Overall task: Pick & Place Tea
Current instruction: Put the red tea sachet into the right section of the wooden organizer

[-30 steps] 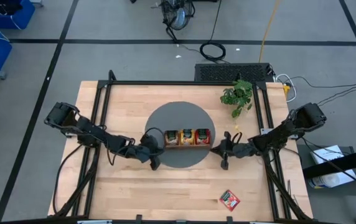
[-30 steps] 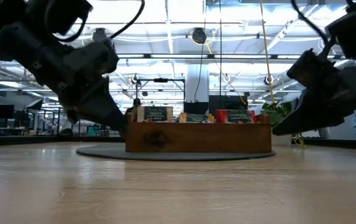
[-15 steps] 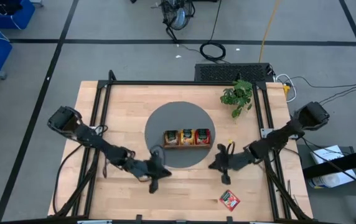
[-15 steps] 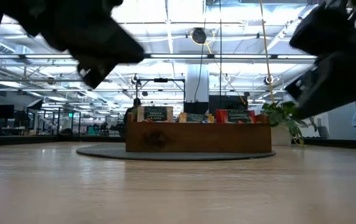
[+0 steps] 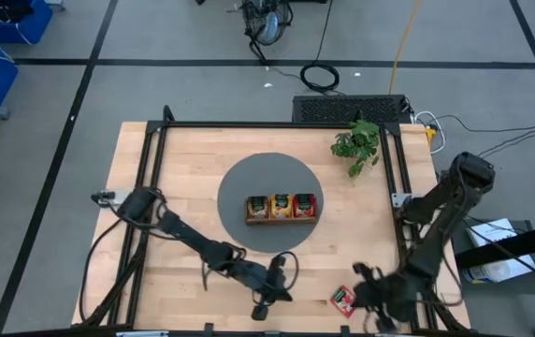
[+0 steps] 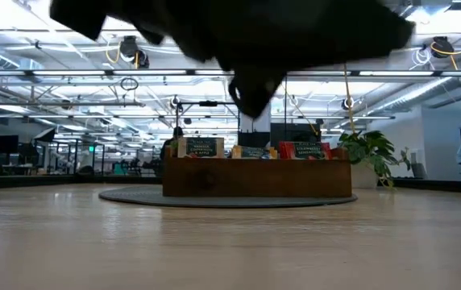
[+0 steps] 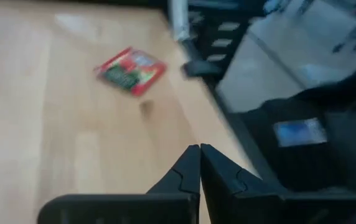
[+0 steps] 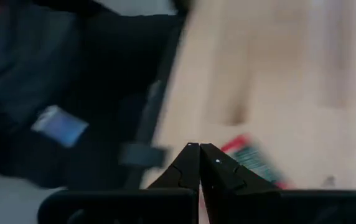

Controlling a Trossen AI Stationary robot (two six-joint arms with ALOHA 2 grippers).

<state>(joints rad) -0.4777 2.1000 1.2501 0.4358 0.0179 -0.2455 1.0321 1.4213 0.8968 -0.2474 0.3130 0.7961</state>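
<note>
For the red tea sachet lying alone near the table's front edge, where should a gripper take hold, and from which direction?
The red sachet lies flat on the bare wood, turned diagonally, with nothing under it to get a finger beneath. Probably best to come straight down from above and pinch across two opposite edges, fingers turned to match its diagonal. The right gripper, shut, is closest; the left gripper is also shut.

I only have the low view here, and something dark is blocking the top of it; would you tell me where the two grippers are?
Observer: The left gripper is near the table's front edge, shut and holding nothing.
Operator: Thanks. And the right one?
Observer: The right gripper is also at the front, shut and empty, right beside a loose red sachet lying flat on the wood.
Operator: Is anything in the wooden tray?
Observer: From above, the wooden tray sits on the grey round mat, with sachets standing in all three compartments.
</note>
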